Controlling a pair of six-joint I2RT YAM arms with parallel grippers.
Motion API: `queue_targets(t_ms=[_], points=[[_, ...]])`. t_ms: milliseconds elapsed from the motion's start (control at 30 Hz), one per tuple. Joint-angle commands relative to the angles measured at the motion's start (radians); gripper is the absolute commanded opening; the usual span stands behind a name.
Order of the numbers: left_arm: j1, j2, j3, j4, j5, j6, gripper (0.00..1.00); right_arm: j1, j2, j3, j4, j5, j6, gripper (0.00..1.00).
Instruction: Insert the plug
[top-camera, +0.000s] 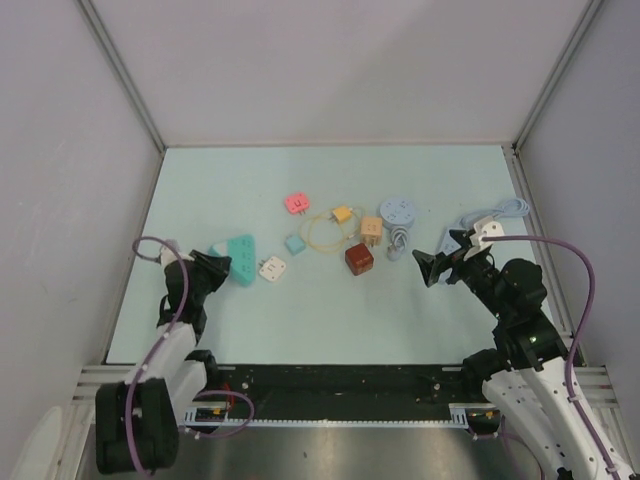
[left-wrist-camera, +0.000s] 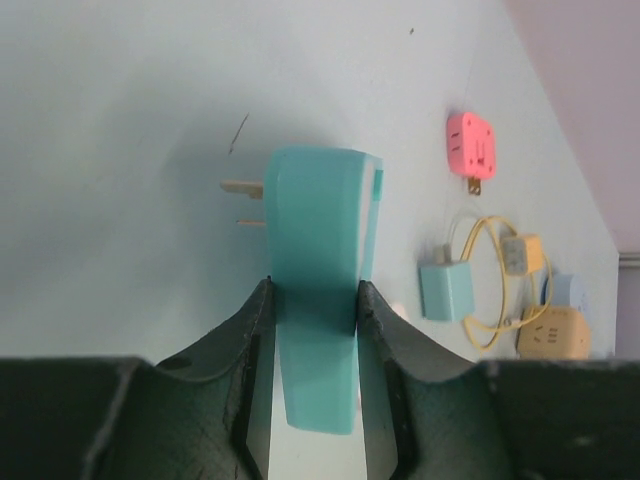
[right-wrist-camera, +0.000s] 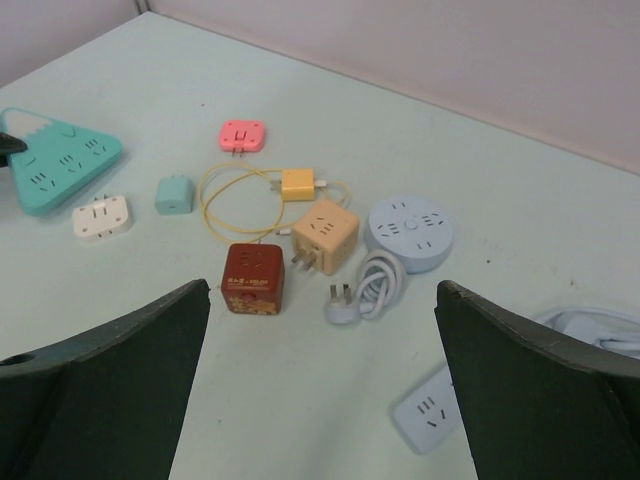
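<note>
Left gripper (left-wrist-camera: 312, 300) is partly closed, fingers (left-wrist-camera: 250, 340) clamped on the near end of the teal socket block (left-wrist-camera: 320, 220). The block's two prongs (left-wrist-camera: 242, 187) stick out sideways. Block is left of centre over the table (top-camera: 330, 310), just left of the white adapter (top-camera: 271, 268). Its near end is lifted a little.

Right gripper (right-wrist-camera: 322, 290) is spread wide and holds nothing, over the right side. Corded plug (right-wrist-camera: 340, 302) lies loose near the round power strip (right-wrist-camera: 410, 230), beside the red-brown cube (right-wrist-camera: 252, 279).
</note>
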Motion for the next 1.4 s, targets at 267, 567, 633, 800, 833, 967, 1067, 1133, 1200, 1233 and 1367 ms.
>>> queue_targets(t_ms=[267, 567, 633, 800, 833, 967, 1067, 1133, 1200, 1233, 1367], points=[[-0.152, -0.312, -0.16, -0.29, 0.0, -0.029, 0.01, 0.032, 0.025, 0.019, 0.03, -0.085, 0.041, 1.0], [-0.454, 0.011, -0.116, -0.007, -0.029, -0.065, 0.0, 0.048, 0.02, 0.019, 0.021, -0.094, 0.061, 1.0], [-0.529, 0.111, -0.078, 0.083, -0.019, -0.062, 0.0, 0.052, 0.02, 0.019, 0.014, -0.089, 0.061, 1.0], [-0.661, 0.384, 0.097, 0.181, 0.047, -0.036, 0.0, 0.058, 0.017, 0.019, 0.013, -0.071, 0.07, 0.99], [-0.696, 0.41, 0.12, 0.179, 0.053, -0.023, 0.0, 0.058, 0.019, 0.019, 0.01, -0.071, 0.072, 1.0], [-0.718, 0.444, 0.147, 0.176, 0.072, -0.02, 0.0, 0.061, 0.022, 0.019, -0.007, -0.057, 0.076, 1.0], [-0.718, 0.42, 0.136, 0.103, 0.069, 0.007, 0.0, 0.061, 0.032, 0.019, -0.015, -0.059, 0.103, 1.0], [-0.718, 0.395, 0.119, 0.035, 0.066, 0.018, 0.0, 0.062, 0.043, 0.019, -0.016, -0.059, 0.115, 1.0], [-0.718, 0.375, 0.099, 0.003, 0.064, 0.018, 0.0, 0.064, 0.068, 0.019, -0.016, -0.051, 0.13, 1.0], [-0.718, 0.357, 0.082, -0.026, 0.063, 0.018, 0.0, 0.064, 0.078, 0.019, -0.015, -0.043, 0.148, 1.0], [-0.718, 0.352, 0.074, -0.095, 0.061, 0.032, 0.02, 0.067, 0.149, 0.019, -0.006, -0.036, 0.196, 1.0]])
